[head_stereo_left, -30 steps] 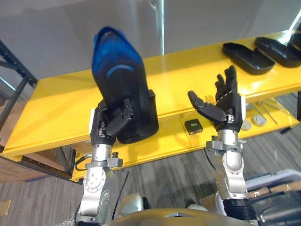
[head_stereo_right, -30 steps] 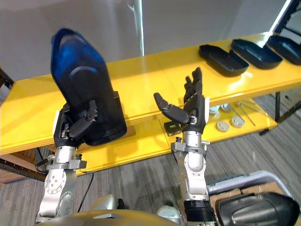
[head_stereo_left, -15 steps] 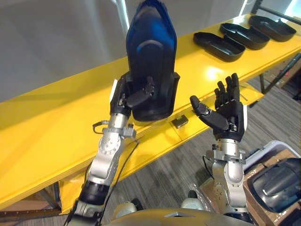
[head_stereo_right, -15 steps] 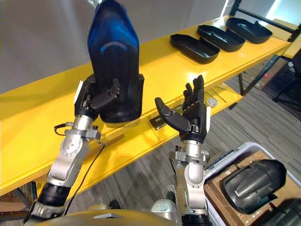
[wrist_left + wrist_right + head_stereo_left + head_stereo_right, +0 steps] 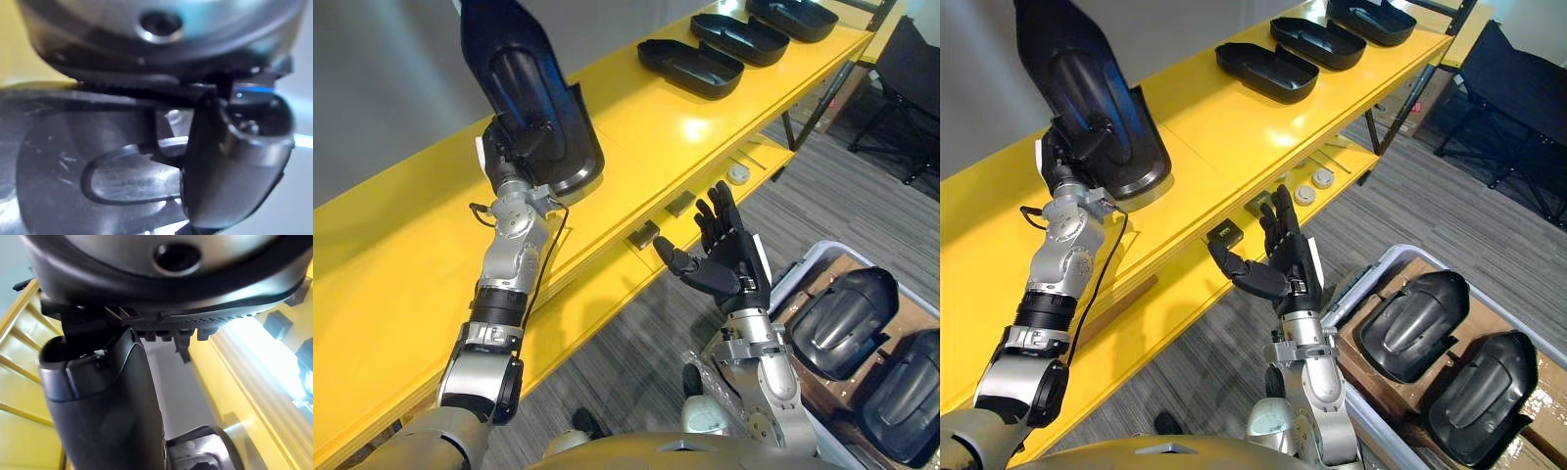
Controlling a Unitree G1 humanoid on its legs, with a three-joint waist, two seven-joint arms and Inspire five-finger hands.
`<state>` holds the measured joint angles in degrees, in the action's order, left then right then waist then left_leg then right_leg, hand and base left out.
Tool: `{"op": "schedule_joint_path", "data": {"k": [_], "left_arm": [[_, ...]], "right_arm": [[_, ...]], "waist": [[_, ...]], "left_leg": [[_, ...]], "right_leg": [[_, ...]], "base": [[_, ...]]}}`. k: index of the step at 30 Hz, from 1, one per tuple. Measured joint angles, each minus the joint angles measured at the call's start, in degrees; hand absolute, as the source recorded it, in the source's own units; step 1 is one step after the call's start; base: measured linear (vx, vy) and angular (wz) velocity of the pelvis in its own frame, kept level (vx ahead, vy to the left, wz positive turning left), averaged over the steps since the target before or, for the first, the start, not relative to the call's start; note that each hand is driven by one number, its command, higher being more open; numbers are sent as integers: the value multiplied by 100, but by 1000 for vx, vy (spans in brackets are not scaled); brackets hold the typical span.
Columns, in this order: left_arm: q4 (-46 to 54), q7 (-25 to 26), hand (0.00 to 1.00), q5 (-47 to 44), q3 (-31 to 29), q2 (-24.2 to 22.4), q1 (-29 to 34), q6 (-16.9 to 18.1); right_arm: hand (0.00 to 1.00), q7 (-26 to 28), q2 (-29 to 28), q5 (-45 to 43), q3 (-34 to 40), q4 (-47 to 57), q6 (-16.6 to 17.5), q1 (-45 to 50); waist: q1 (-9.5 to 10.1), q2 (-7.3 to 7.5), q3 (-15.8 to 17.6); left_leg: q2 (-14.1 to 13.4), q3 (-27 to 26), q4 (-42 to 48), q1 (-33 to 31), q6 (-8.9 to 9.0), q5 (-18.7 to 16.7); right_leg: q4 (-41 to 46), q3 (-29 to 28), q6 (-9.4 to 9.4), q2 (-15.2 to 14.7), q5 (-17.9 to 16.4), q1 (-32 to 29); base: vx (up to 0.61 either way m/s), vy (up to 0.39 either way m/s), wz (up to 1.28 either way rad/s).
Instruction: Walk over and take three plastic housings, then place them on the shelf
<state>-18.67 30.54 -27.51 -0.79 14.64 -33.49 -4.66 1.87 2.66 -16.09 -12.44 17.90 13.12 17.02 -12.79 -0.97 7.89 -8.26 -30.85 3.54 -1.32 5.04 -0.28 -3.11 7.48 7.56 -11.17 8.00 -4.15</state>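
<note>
A dark plastic housing (image 5: pixel 527 88) stands tilted over the yellow shelf (image 5: pixel 636 127), its lower end close to the shelf top. My left hand (image 5: pixel 514 147) is shut on its lower part, the thumb (image 5: pixel 230 161) curled against its glossy surface (image 5: pixel 73 147). Three more black housings (image 5: pixel 690 67) lie in a row at the shelf's far right end. My right hand (image 5: pixel 729 264) hovers open, palm inward, over the floor in front of the shelf, holding nothing.
A grey bin (image 5: pixel 1371 284) at the lower right holds two dark housings (image 5: pixel 1415 323). On the lower yellow ledge (image 5: pixel 607 284) lie small black blocks (image 5: pixel 643 235) and round discs (image 5: pixel 737 174). A dark chair (image 5: pixel 1518 108) stands at the far right.
The camera has swung right, bringing the bin and chair into view. My left hand has carried the housing farther out over the shelf top. The right hand stays open.
</note>
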Motion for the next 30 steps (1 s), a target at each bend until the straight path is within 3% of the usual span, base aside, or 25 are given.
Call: {"op": "schedule_joint_path", "data": {"k": [5, 13, 14, 22, 30], "left_arm": [[-233, 126, 0, -403, 6, -23, -12, -446], [-542, 96, 0, -611, -19, -55, -201, -693], [-566, 159, 100, -612, -29, -55, -221, -703], [-800, 523, 100, -616, -245, -65, -303, -686], [-1014, 1150, 100, -642, -569, -63, -548, -453]], "right_arm": [[100, -82, 194, 8, -199, 35, -41, 41], [100, -256, 215, 8, -259, 40, -159, 88], [100, -258, 221, 8, -295, 40, -164, 114], [100, -297, 252, 5, -555, 109, -183, 241], [100, -240, 439, -6, -710, 583, -293, 244]], "waist": [[-125, -15, 11], [-136, -181, 137], [-135, -215, 158], [-173, -264, 205], [-183, -272, 248]], "left_leg": [[25, -18, -122, 71, -3, 53], [140, -29, -425, 250, -33, 198], [152, -48, -497, 306, -33, 242], [161, -209, -806, 523, -7, 398], [90, -380, -835, 467, 3, 450]], "right_leg": [[0, -12, 0, 15, 0, 11], [0, -17, 4, -20, -5, 74], [-2, -35, 5, -14, -6, 88], [-3, -158, 2, 56, -24, 95], [17, -274, 2, 114, -18, -77]], "base": [[-4, -17, -1], [-43, -17, 0], [-53, -28, -4], [-43, -32, -10], [-12, -36, -9]]}}
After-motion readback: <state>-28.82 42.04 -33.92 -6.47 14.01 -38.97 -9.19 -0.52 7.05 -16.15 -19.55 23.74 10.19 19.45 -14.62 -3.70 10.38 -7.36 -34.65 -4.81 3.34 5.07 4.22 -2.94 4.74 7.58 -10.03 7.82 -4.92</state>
